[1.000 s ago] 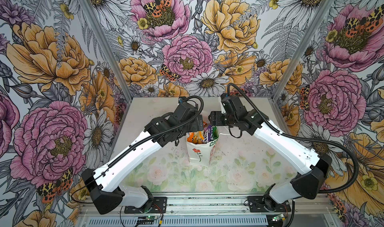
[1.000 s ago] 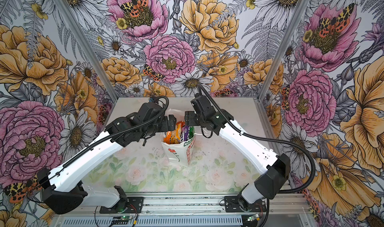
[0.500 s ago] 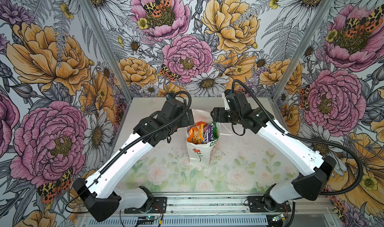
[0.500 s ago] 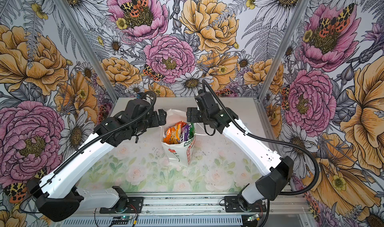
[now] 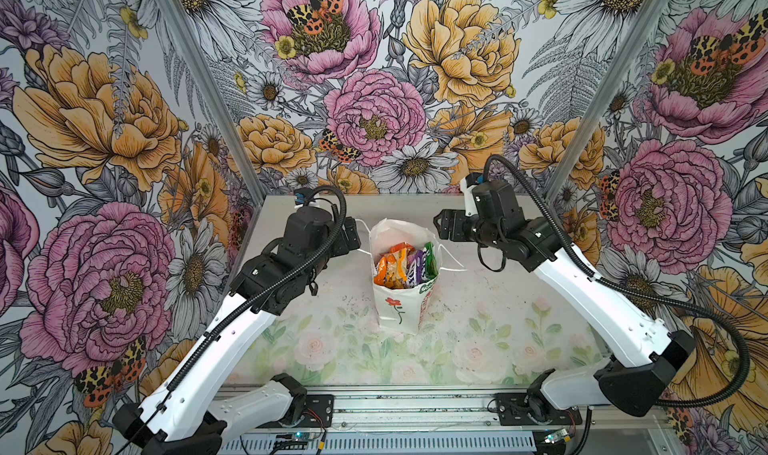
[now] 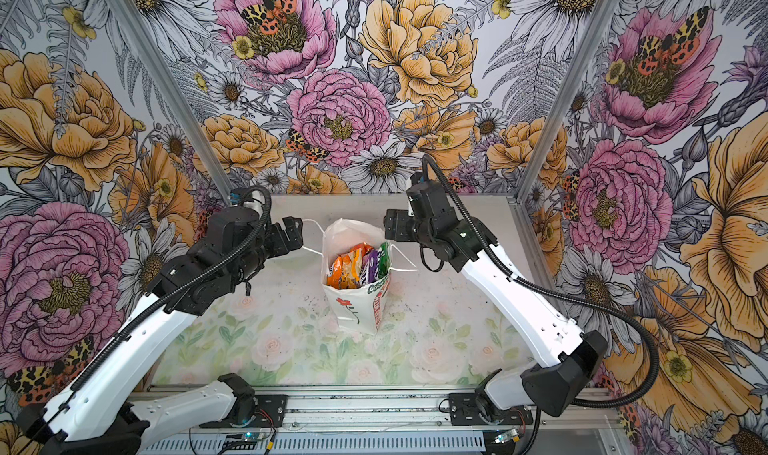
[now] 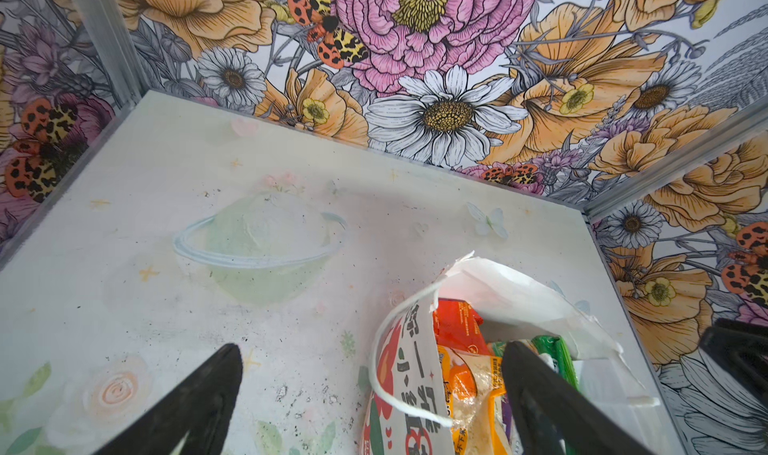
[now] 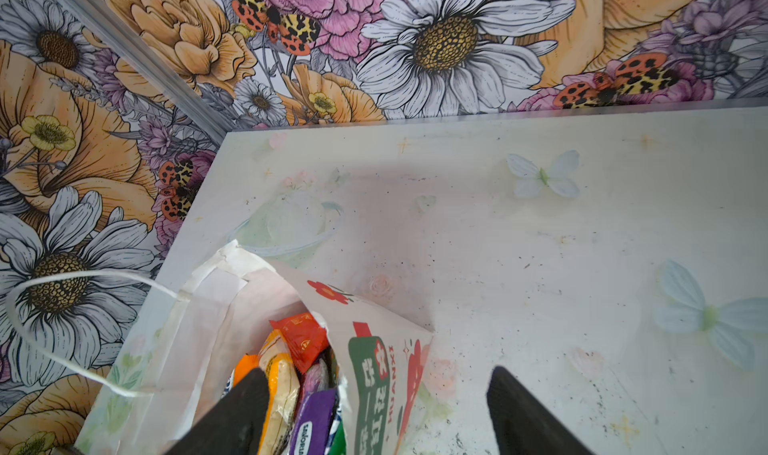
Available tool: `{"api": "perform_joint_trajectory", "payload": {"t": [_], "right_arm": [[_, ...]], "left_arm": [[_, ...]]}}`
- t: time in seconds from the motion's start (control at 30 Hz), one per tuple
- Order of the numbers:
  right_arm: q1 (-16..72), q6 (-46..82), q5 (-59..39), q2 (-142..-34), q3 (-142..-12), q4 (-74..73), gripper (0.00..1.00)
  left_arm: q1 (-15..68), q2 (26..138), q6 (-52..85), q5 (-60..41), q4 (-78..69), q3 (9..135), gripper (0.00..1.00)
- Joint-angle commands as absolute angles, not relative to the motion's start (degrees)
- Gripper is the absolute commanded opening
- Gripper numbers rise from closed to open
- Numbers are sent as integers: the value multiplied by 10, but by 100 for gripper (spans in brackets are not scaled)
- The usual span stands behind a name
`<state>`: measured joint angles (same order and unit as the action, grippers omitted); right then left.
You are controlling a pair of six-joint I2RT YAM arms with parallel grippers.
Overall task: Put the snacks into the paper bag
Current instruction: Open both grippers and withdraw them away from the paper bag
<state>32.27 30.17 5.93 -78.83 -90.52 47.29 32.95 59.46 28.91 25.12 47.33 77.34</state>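
Observation:
The white paper bag [image 5: 397, 311] [image 6: 351, 309] stands upright at mid table, mouth open. Several snacks [image 5: 401, 266] [image 6: 357, 263] stick up inside it: orange, purple and green packets. My left gripper [image 5: 353, 234] [image 6: 293, 234] hangs open just left of the bag's rim, holding nothing. My right gripper [image 5: 442, 226] [image 6: 392, 224] is open just right of the rim, also holding nothing. In the left wrist view the left gripper [image 7: 370, 346] frames the bag [image 7: 415, 374] and a red packet [image 7: 457, 332]. The right gripper [image 8: 377, 370] looks down on the bag [image 8: 208, 320] and snacks [image 8: 299, 336].
The bag's thin white cord handles [image 5: 451, 261] [image 8: 62, 274] loop outward on both sides, near each gripper. Flowered walls close in the table [image 5: 498, 328] at the back and both sides. An aluminium rail [image 5: 415, 407] runs along the front edge.
Both grippers have drawn back from the bag's mouth, the left one to the left, the right one to the right. The snacks now show uncovered in the bag.

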Motion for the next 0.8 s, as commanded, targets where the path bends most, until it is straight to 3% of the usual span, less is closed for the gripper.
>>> {"api": "perform_joint_trajectory", "payload": {"t": [0.0,0.17,0.4,0.77], "right_arm": [[281,284,99,-732,-885,465,84],[187,277,155,-674,-816,464,85],[45,300,184,-612,-669,400,86],[19,186,231,-648,-408,89,91]], "left_arm": [[312,548,265,347,407,746,99],[246,479,297,302,256,610,99],[148,505,298,322,194,490,99],[84,649,108,328,-159,297,99]]}}
